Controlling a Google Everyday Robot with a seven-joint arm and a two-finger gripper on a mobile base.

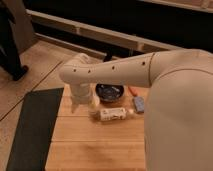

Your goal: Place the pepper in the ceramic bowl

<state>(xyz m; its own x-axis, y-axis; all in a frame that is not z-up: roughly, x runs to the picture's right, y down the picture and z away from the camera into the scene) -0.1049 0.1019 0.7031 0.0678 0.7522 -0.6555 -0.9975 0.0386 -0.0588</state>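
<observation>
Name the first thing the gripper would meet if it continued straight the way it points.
Probably the wooden table, left of the ceramic bowl; the gripper points downward there, depth unclear.

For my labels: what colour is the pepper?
The pepper is orange-red, camera view; the tool hangs left of the ceramic bowl.

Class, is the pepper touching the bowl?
Apart. The camera view shows a strip of table between the pepper and the right rim of the bowl. The gripper hangs left of the bowl.

claw [83,105] left of ceramic bowl [120,90], with white bottle [112,114] and blue block [139,104] before it
</observation>
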